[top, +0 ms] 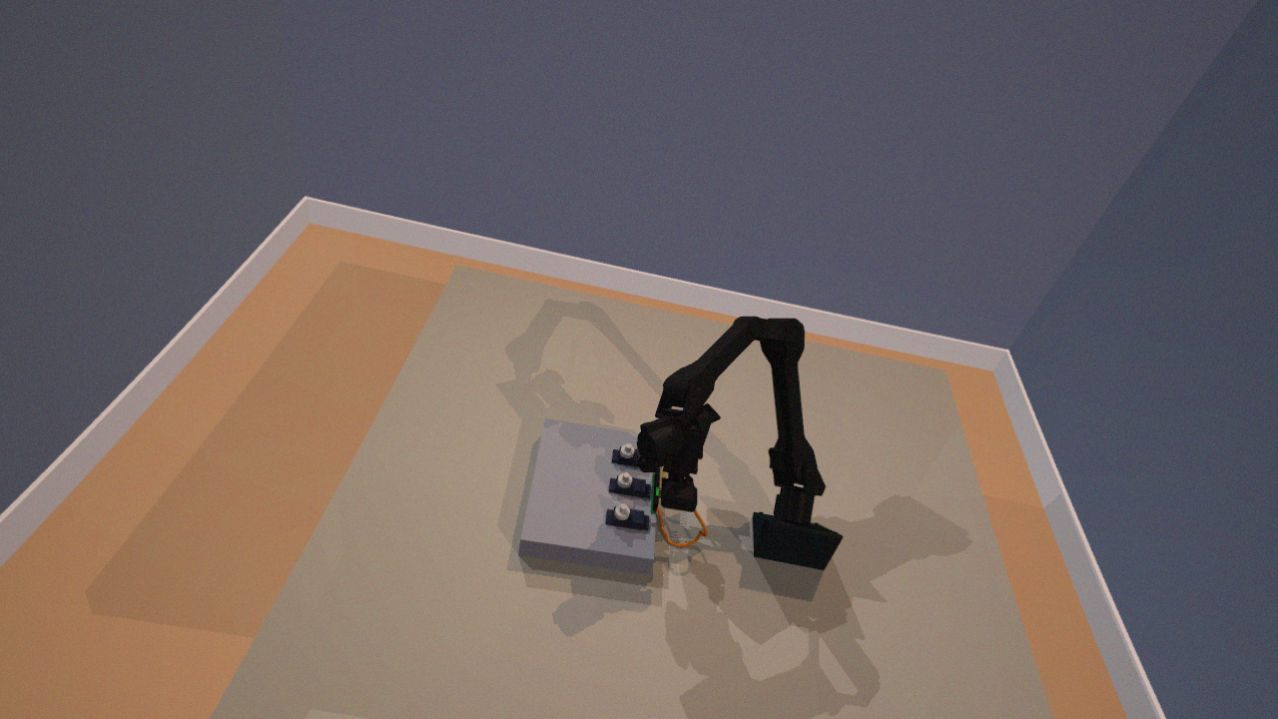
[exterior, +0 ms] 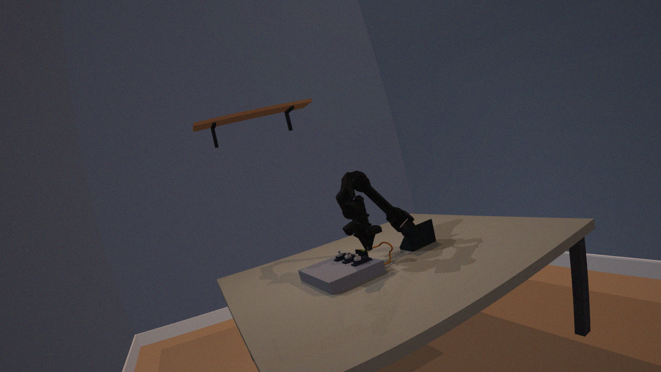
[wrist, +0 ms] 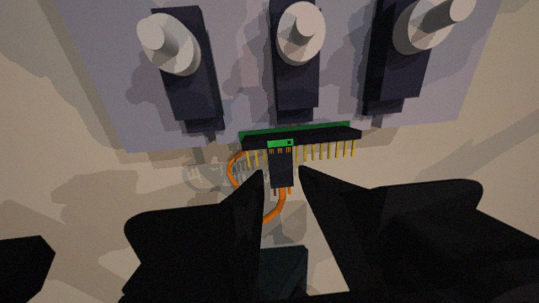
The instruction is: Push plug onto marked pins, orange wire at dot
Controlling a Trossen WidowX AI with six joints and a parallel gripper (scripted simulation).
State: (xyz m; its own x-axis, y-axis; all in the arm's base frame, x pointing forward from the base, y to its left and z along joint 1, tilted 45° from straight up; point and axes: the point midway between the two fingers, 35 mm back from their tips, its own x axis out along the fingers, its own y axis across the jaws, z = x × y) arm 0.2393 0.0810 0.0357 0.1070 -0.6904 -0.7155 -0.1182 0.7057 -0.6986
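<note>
Plug (wrist: 280, 166) on pins under green band (wrist: 280, 143), looks seated; full depth can't tell. Fingers (top: 672, 505) (exterior: 368, 248) released, gap both sides. Left: back away. Bare pins (wrist: 328, 150) close beside; open room toward arm base (top: 795, 541) (exterior: 418, 236), lead (wrist: 278, 209) hanging there.

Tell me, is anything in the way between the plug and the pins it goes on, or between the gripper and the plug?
Nothing visible. The plug already sits on the pins under the green band, and the gripper stands open around it.
</note>
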